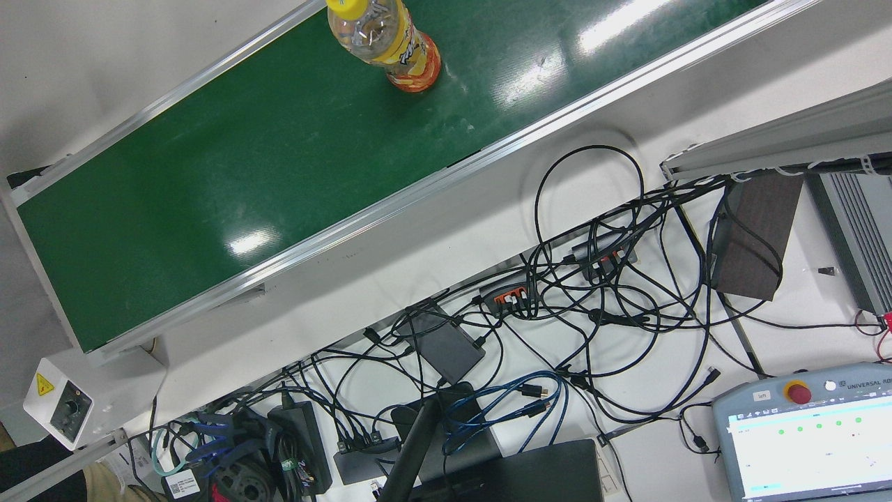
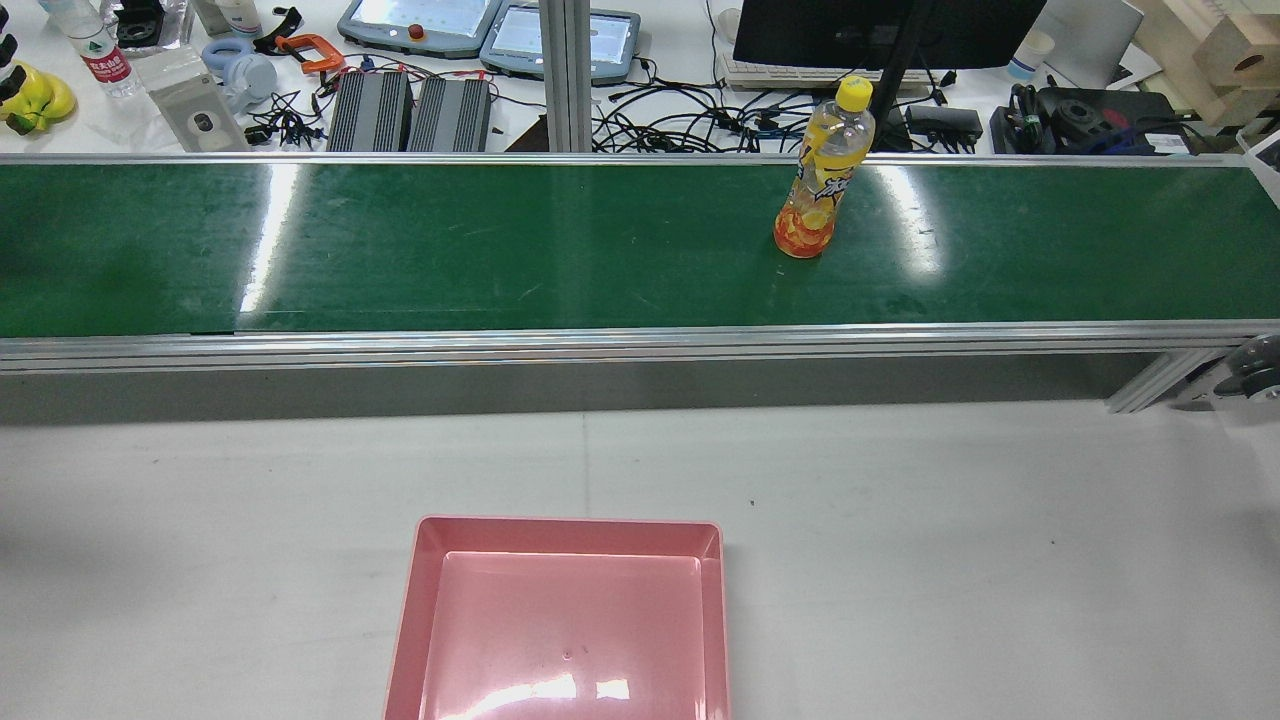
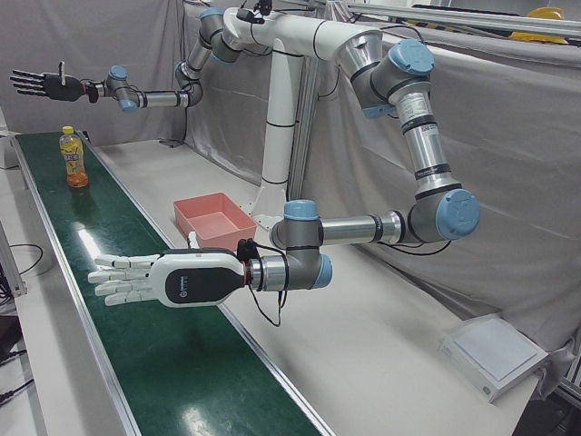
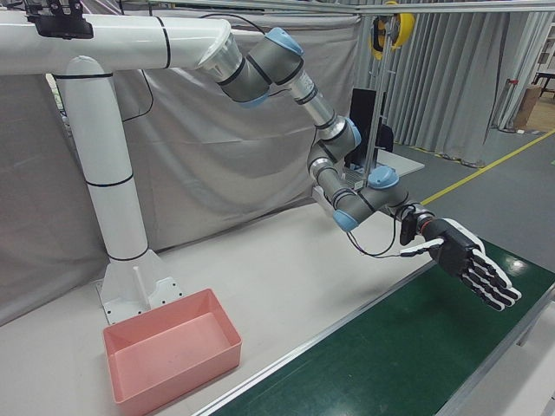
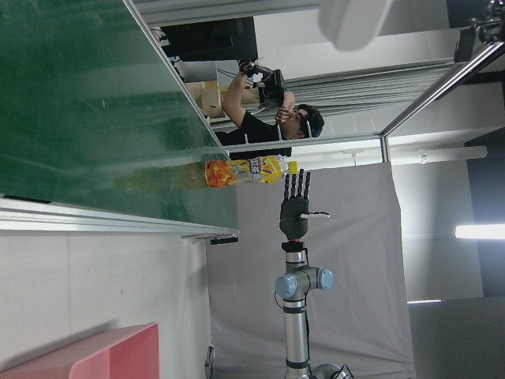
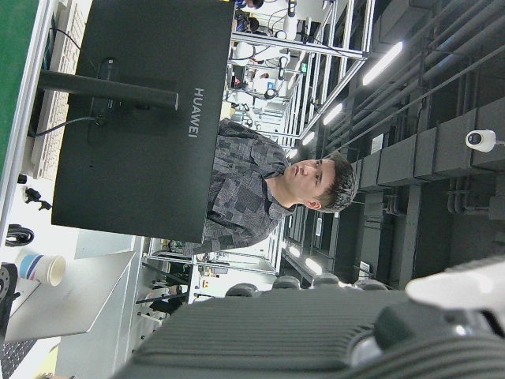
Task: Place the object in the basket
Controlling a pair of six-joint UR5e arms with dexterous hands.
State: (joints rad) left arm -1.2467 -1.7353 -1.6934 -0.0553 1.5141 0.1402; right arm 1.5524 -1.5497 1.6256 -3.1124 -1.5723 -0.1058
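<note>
1. The bottle is seen upright on the green belt, toward the robot's right half and nearer the belt's far edge; nothing is touching it, and its yellow cap is on.
2. The pink basket is set on the grey table on the robot's side of the belt, well apart from the bottle; nothing is seen inside it.
3. The left hand is held flat over the belt with its fingers stretched out and apart; nothing is grasped by it, and it is well apart from the bottle (the bottle is seen far down the belt in its own camera).
4. The right hand is raised above the belt's far end, beyond the bottle and higher than its cap; its fingers are likewise spread wide and nothing is held.
5. The task is judged to be at its very start: no grasp has been made, no lift is under way, and the basket has received nothing.
6. What is left is the whole job; the bottle must be reached (the right hand is judged the nearer), gripped round its body, carried across the belt's near rail and set down in the basket.
</note>
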